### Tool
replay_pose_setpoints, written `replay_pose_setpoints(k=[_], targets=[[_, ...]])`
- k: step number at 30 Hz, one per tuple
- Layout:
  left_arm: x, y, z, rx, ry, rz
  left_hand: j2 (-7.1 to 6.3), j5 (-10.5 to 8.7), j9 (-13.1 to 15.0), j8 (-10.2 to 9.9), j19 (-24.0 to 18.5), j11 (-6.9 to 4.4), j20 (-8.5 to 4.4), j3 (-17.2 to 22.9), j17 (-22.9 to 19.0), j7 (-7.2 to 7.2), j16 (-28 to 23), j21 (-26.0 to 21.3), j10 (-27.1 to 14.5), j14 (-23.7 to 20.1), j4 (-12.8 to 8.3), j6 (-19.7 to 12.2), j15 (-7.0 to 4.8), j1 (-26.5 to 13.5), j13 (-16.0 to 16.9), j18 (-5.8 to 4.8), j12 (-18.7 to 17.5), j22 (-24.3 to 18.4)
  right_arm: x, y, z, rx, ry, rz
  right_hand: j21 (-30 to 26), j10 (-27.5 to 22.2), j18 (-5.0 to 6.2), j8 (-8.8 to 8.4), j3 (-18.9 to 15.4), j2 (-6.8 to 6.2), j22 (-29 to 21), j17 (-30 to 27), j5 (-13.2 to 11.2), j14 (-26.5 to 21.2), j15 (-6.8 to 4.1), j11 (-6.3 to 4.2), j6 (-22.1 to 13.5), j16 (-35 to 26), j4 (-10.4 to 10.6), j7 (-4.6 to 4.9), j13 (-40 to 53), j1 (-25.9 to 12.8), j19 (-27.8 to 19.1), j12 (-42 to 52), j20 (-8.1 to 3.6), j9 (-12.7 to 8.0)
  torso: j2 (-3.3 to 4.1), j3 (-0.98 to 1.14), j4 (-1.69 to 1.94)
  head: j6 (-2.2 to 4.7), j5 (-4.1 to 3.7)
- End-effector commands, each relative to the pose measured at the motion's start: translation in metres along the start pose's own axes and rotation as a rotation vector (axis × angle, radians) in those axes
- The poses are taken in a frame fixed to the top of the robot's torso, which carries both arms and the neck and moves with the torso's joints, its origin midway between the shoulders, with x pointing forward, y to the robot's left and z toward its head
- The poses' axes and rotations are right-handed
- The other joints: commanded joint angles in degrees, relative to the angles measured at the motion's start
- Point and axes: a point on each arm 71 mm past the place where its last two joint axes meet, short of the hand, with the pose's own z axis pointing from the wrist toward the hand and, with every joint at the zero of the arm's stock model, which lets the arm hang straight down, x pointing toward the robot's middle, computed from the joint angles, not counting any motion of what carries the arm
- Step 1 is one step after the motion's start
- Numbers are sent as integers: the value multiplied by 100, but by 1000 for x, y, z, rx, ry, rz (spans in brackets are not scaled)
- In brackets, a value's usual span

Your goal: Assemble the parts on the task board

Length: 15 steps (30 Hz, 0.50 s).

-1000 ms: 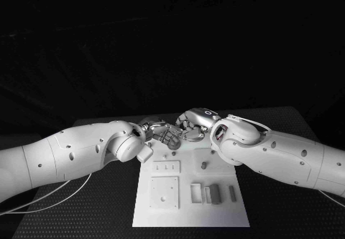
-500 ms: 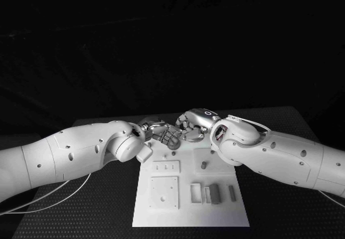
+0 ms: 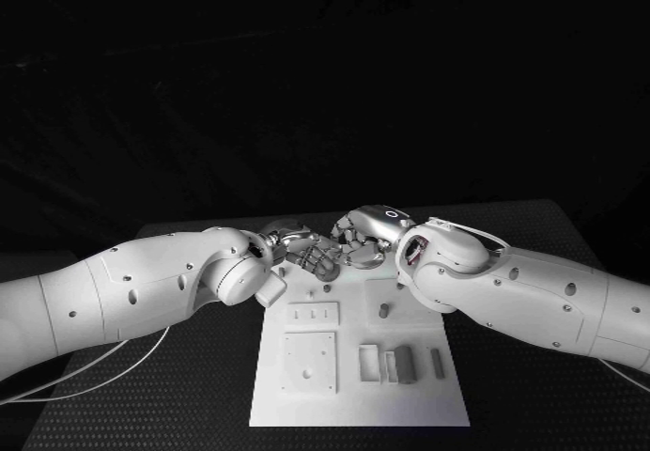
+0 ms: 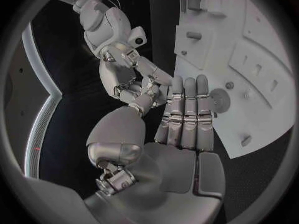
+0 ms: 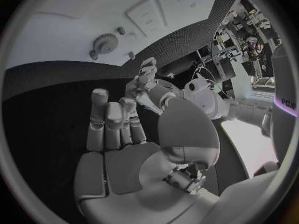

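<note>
Both silver many-fingered hands meet over the far end of the white rectangular task board (image 3: 359, 352), and the white arms cover that end in the head view, so what lies under them there is hidden. The left hand (image 3: 309, 252) has straight fingers held side by side; its thumb meets the right hand's thumb. Whether anything small is pinched between them is too hard to make out. The right hand (image 3: 365, 235) shows straight fingers and an empty palm in its own wrist view. A small grey toothed gear (image 4: 219, 99) lies on the board just beyond the left hand's fingertips. Small grey block-shaped parts (image 3: 402, 364) stand at the board's near end, well apart from both hands. The board rests on a black textured table (image 3: 542, 376); the room behind is dark.
</note>
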Motion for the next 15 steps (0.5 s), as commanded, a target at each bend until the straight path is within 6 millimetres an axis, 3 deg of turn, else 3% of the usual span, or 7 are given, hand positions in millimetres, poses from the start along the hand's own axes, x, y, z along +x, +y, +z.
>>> replay_pose_setpoints(k=[1,6,10,15], targets=[[-2,-3,0,18,-20,16,53,21,29,34,52,3,4,33,20,-151,25,41,38,41,-1,211,-16,47,24,49,25,14,4,0,-1,-5,28,2,-15,-62,78,-57,6,-124,89,-8,13,-4,12,12,77,-17,70,209,-1,-13,29,-16,-21,27,0,1,-2,-6,9],[-2,-2,0,14,-25,20,52,21,47,40,60,-2,-2,35,42,-156,28,48,45,50,0,217,-23,56,50,47,33,29,3,-4,-1,3,27,8,-41,-99,78,-141,14,-237,85,-17,13,-30,47,55,-53,-41,133,253,-1,-45,6,-30,-15,-2,-1,2,-3,-9,9],[-7,1,-1,-11,-54,38,52,21,62,42,66,-6,-8,37,61,-158,31,53,50,58,1,220,-28,61,73,45,39,42,1,-14,-5,21,5,36,-126,-240,78,-346,19,-487,72,-43,11,-141,169,184,-389,-119,266,391,-9,-126,-91,-85,30,-96,-3,5,-1,-11,23],[-14,8,-4,-72,-97,60,48,22,76,28,45,1,-12,46,87,-153,22,50,32,50,-5,201,-31,81,103,35,32,65,-3,-28,-14,44,-14,104,-171,-318,78,-479,21,-610,75,-51,6,-204,257,274,-620,-146,313,486,-10,-118,-148,-95,66,-170,-9,8,5,-37,47]])
